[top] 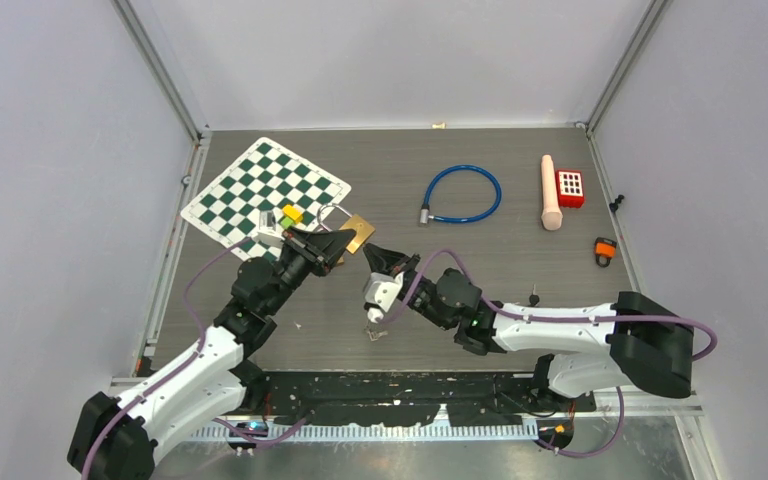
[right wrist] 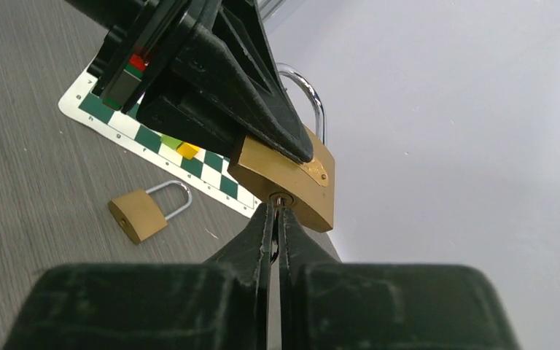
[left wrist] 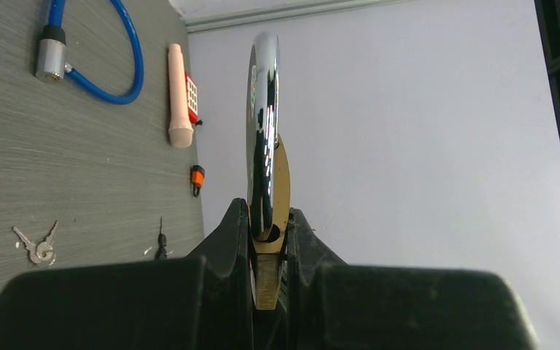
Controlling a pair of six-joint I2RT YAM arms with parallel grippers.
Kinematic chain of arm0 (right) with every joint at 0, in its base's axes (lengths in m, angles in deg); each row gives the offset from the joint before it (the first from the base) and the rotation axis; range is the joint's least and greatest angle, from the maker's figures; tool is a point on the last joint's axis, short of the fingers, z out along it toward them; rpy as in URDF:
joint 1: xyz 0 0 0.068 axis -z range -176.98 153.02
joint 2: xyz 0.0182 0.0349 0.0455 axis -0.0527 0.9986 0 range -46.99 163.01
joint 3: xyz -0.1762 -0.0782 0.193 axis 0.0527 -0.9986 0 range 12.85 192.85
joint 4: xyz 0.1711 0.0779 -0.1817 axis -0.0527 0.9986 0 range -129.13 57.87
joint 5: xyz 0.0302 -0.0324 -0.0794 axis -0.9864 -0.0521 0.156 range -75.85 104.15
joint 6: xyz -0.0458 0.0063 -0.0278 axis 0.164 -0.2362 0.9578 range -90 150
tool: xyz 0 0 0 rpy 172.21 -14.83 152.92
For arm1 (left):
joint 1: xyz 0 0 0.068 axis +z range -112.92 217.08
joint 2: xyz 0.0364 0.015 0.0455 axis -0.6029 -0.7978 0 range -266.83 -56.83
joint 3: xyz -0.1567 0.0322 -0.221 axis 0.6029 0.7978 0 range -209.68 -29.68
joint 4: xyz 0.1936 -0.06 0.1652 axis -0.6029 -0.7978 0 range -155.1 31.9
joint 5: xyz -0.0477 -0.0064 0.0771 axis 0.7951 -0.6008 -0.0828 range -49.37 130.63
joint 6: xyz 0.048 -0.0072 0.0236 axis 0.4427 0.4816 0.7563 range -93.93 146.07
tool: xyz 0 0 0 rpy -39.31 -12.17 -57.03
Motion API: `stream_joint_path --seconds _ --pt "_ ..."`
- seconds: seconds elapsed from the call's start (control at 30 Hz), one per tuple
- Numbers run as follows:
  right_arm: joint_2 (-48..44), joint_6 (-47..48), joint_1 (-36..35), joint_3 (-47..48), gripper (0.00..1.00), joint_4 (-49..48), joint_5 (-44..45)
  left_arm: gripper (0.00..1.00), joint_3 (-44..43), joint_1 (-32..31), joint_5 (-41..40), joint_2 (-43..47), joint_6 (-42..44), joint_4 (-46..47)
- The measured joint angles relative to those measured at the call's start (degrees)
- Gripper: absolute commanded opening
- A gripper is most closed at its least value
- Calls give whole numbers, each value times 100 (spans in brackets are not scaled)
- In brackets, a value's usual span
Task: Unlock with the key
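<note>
My left gripper (top: 335,243) is shut on a brass padlock (top: 359,232) and holds it above the table, its chrome shackle (left wrist: 262,109) pointing away from me in the left wrist view. My right gripper (top: 372,253) is shut on a key. Its fingertips sit right at the keyhole on the padlock's bottom face (right wrist: 292,179). Only a sliver of the key (right wrist: 280,200) shows, entering the keyhole; the rest is hidden between the fingers (right wrist: 259,233).
A second brass padlock (right wrist: 137,215) lies on the table near the chessboard (top: 260,185). A pair of silver keys (top: 374,333) and a black key (top: 533,297) lie near the front. A blue cable lock (top: 462,194), peach cylinder (top: 551,192), red keypad block (top: 570,187) and orange lock (top: 605,250) lie at back right.
</note>
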Motion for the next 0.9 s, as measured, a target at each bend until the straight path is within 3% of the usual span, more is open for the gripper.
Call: stream_joint_path --seconds 0.1,0.13,0.3,0.37,0.43,0.57,0.7,0.9 --pt "0 -376 -2 20 6 -68 83 0 0 0 2 -22 13 79" --pt "0 -505 0 31 10 -81 98 0 0 0 2 -37 22 131" --pt "-33 -1580 4 57 36 -229 225 0 2 0 15 -87 131 363" --pt "-144 -2096 13 57 55 -234 243 0 9 -2 59 -98 188 455" --pt "-372 -2697 72 22 64 -125 225 0 13 -9 151 -107 264 612" --pt "-1045 -4194 505 -140 71 155 -33 0 74 -26 319 -195 317 1102" --pt "-1532 -6072 1401 -485 74 11 -518 0 136 -26 511 -393 323 1491" --pt "-1040 -8306 1982 -739 79 -811 -1300 0 136 -37 721 -514 328 1749"
